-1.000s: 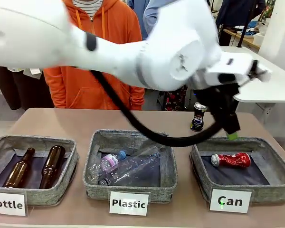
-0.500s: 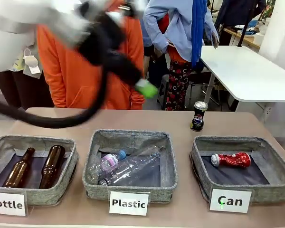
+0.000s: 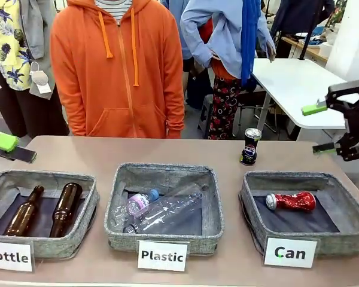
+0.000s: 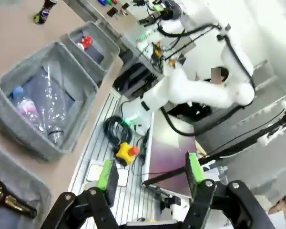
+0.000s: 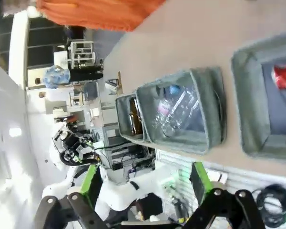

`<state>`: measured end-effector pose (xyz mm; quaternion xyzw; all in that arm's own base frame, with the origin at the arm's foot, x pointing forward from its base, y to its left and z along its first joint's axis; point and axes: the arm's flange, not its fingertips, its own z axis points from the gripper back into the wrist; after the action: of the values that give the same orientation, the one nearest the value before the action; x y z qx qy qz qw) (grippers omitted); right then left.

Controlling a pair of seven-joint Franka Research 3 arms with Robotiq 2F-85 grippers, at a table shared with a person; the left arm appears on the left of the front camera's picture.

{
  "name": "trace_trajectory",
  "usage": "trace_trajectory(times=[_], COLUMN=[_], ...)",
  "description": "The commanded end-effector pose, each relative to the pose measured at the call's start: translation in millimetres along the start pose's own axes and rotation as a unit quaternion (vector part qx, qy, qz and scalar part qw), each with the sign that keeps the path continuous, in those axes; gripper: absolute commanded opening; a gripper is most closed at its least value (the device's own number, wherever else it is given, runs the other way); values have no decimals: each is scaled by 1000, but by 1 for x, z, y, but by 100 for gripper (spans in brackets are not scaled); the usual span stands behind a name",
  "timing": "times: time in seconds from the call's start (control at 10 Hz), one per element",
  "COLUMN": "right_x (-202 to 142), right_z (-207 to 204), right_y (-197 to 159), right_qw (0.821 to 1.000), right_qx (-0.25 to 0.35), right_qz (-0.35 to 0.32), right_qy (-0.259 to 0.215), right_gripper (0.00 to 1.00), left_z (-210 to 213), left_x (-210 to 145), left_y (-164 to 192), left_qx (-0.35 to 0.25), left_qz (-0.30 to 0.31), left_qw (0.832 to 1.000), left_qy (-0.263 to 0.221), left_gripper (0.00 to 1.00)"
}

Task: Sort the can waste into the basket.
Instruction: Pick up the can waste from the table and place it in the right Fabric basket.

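I see my left gripper (image 4: 150,174) at the table's left edge, jaws apart and empty, the dark silver-topped can (image 3: 249,146) upright behind the grey fabric "Can" basket (image 3: 251,206) holding 1 crushed red can (image 3: 291,201), and my right gripper (image 3: 321,128) spread wide, empty.

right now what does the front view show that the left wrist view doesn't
Front view alone: the person in the orange hoodie, the bin labels "Bottle", "Plastic" and "Can", and the right hand open at the right edge.

Left wrist view alone: the left hand from behind, its fingers apart with nothing between them, and the yellow box with a red button below the table edge.

Both: the plastic bin with clear bottles, the red can in the can bin, and the dark can standing on the table.
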<state>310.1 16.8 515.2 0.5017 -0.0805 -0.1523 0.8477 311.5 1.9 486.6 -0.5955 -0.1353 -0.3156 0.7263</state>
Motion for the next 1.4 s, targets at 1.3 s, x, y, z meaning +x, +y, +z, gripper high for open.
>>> trace_trajectory(times=[1.3], right_x=[79], right_z=[-24], right_y=[-27], right_qw=[888], right_qx=[-140], right_qz=[438], right_qy=[-22], right_gripper=[100], left_z=[-40], left_x=[50], left_y=[-27], left_qx=[9], left_qz=[-39], left_qw=[997], left_qy=[69], left_gripper=[75])
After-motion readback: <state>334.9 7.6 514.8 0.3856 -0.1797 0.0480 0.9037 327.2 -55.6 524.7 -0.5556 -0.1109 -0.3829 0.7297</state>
